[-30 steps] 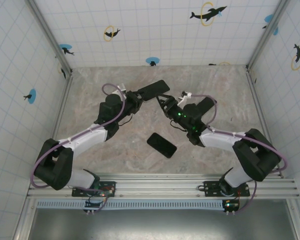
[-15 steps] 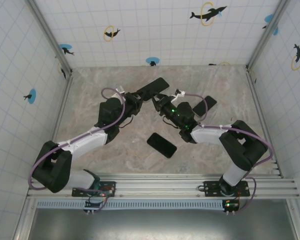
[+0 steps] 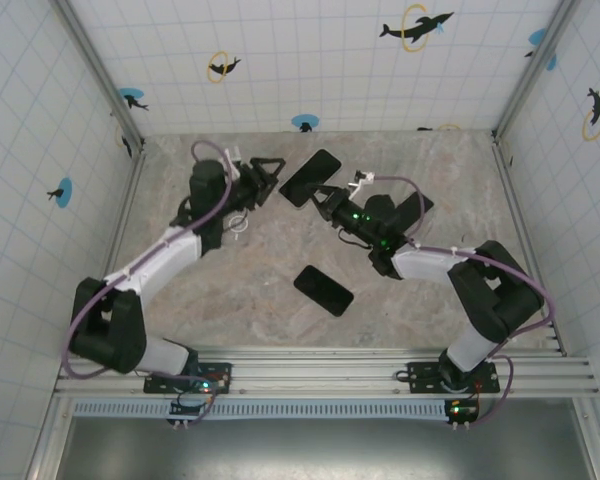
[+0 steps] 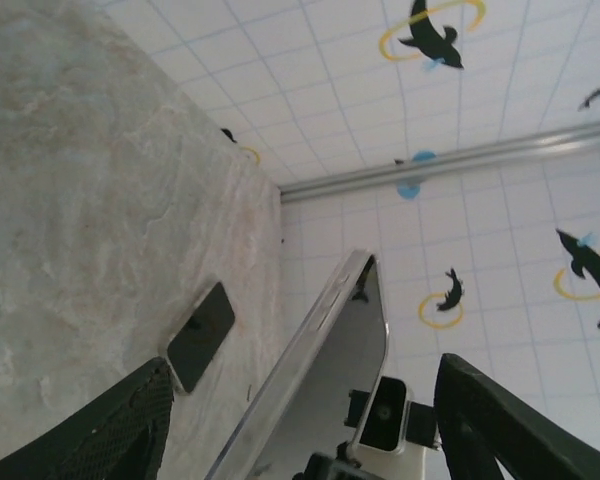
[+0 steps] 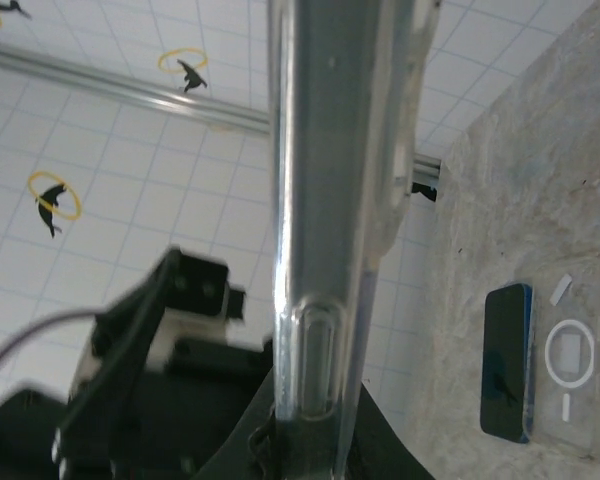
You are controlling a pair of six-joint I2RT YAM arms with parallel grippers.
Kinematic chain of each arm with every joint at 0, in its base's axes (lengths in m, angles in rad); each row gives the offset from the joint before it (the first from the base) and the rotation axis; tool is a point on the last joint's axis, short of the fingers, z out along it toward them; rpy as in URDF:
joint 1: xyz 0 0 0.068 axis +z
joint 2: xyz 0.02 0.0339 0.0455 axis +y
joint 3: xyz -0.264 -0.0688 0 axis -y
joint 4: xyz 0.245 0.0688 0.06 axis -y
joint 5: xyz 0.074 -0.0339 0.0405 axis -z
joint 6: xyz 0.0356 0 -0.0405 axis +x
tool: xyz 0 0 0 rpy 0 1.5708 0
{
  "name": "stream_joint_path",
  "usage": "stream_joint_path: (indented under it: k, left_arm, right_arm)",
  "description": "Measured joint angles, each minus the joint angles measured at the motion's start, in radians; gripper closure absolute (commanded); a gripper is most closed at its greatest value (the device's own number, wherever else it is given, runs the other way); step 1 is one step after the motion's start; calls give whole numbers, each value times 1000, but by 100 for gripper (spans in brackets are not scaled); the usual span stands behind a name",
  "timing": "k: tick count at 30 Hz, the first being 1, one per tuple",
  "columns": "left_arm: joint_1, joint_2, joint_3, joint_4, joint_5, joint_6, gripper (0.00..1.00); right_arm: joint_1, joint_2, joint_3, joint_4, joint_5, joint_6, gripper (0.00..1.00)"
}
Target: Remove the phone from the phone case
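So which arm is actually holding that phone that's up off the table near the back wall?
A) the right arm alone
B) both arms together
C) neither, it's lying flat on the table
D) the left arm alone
A: the right gripper is clamped on one end of the cased phone, while the left gripper stands open beside it, its fingers spread clear of the phone.

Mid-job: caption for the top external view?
Right claw grips the cased phone, left claw open beside it, a bare phone lying on the table.
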Motion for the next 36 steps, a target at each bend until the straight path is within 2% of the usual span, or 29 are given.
stream_joint_path:
  k: [2, 5, 11, 18, 25, 30, 33, 35, 36]
  left_arm:
    - [28, 58, 103, -66, 111, 99, 30]
    - [49, 104, 153, -125, 250, 212, 31]
    - [50, 192, 217, -189, 434, 324, 36]
    - [50, 203, 246, -189, 535, 359, 48]
    - [50, 203, 244, -189, 610, 381, 69]
    - [51, 202, 224, -188, 636, 390, 78]
    - [55, 199, 208, -181, 655, 383, 87]
    - [57, 192, 197, -169, 674, 370, 92]
    - [58, 188, 191, -163, 678, 363, 93]
  right_arm:
    - [-35, -11, 0, 0, -85, -27, 96]
    - [-64, -17, 2, 0, -196, -50, 96]
    - [-72, -17, 33, -23, -378, -61, 97]
    - [-81, -17, 48, -24, -503, -54, 98]
    - [-85, -17, 48, -30, -592, -48, 98]
    - [-86, -17, 48, -55, -637, -39, 98]
    - [-92, -17, 48, -78, -660, -38, 98]
    - [-92, -17, 48, -82, -675, -40, 94]
    - [-92, -17, 48, -81, -681, -40, 89]
